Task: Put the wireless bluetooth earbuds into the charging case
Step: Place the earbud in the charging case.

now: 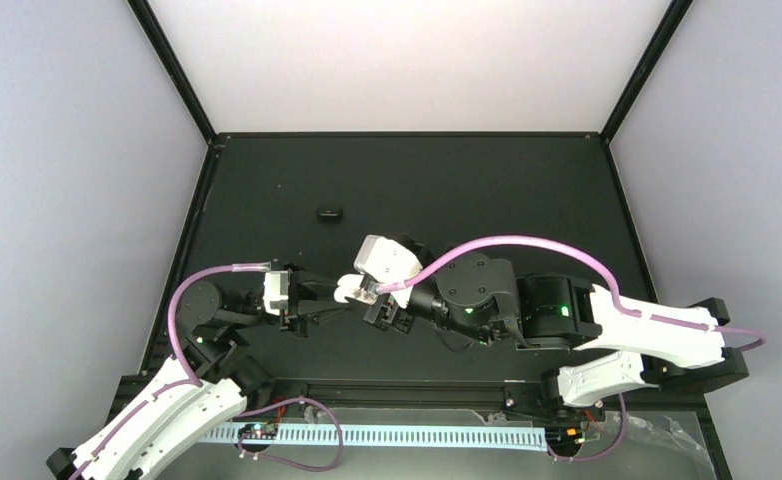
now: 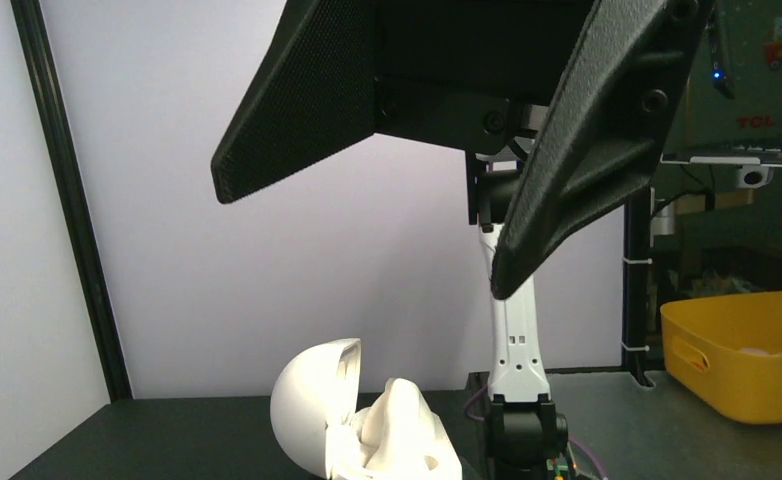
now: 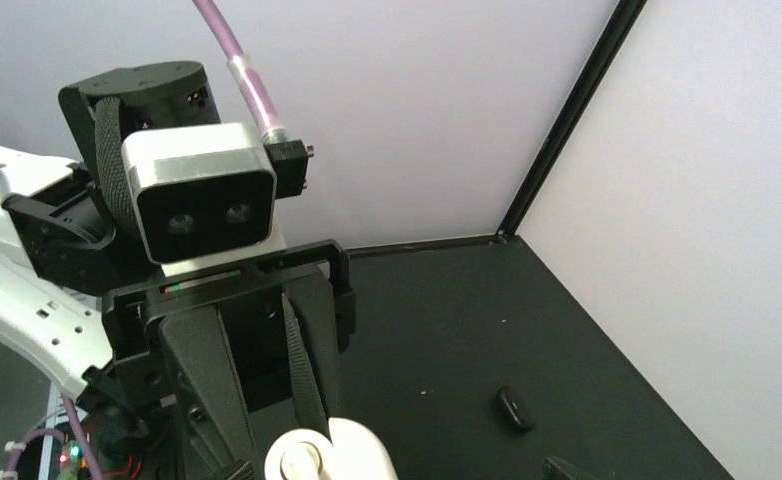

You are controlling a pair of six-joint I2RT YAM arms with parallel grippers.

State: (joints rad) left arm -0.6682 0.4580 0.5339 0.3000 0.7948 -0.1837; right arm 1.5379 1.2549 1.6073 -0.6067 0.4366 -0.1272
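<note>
My left hand (image 1: 337,298) pinches the open charging case (image 2: 317,410) near the middle of the bench (image 1: 467,180). My right hand (image 2: 357,240) hangs spread just over it.

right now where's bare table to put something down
Bare: the far strip of the table between the small black object and the back wall, and the far right corner beyond the right arm. Crowded: centre front, where the left gripper holds the charging case close to the open right gripper.

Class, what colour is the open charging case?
The charging case is white, clearest in the left wrist view.
</note>
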